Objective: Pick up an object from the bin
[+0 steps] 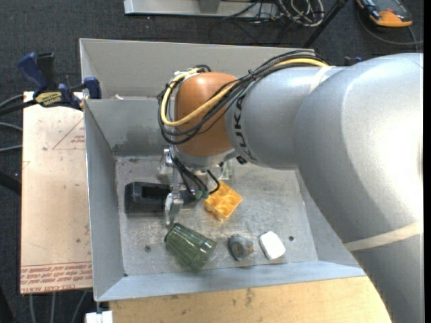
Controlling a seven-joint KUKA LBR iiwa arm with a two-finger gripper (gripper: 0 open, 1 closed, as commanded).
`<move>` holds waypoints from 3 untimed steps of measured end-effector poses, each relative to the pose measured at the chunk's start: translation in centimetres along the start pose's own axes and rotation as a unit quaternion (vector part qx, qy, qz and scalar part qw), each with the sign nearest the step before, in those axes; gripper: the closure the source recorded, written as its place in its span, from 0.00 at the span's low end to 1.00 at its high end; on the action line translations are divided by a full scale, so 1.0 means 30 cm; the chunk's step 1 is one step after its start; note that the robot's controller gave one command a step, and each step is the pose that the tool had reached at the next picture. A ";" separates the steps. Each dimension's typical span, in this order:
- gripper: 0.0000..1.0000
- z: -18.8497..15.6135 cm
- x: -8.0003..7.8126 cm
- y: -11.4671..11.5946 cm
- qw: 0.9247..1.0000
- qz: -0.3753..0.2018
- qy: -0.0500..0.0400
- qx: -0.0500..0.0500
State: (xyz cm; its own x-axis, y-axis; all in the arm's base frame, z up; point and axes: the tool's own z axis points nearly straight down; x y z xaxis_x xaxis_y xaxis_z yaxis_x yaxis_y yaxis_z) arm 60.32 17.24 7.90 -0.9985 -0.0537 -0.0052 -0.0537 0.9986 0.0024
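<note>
- The arm (pixel 323 126) is reaching into the grey metal bin (pixel 101 200) from the right. Its wrist is wearing one orange cover (pixel 205 113), with black and yellow cables (pixel 176 116) looping around that cover.
- The gripper (pixel 171 212) is hanging low over the left half of the bin floor. It is pointing down between two things, the black block and the green cup.
- The wrist is hiding most of the gripper, so I cannot tell whether it is standing wide or narrow.
- Five loose things are lying spread out on the bin floor, one of each kind.
- One black block (pixel 143 197) is lying at the left of the floor, its long side running left to right. Its right end is sitting just beside the gripper, and I cannot tell whether the two are touching.
- One green cup (pixel 190 246) is lying on its side near the front wall, just below the gripper tip in the camera view.
- One yellow piece (pixel 223 202), ragged at its edges, is lying just right of the gripper, near the middle of the floor.
- One small grey lump (pixel 239 246) is resting near the front wall, right of the green cup.
- One white block (pixel 272 245) is sitting just beside the grey lump, on its right.
</note>
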 end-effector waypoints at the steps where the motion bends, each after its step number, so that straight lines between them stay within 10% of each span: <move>1: 1.00 -0.003 0.001 -0.002 1.000 0.004 0.001 0.000; 3: 1.00 -0.016 0.007 -0.003 1.000 0.004 0.004 0.001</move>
State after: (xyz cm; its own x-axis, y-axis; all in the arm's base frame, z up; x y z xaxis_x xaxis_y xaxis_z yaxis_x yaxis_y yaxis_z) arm 60.13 17.13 8.38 -0.9989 -0.0462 0.0022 -0.0462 0.9989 0.0005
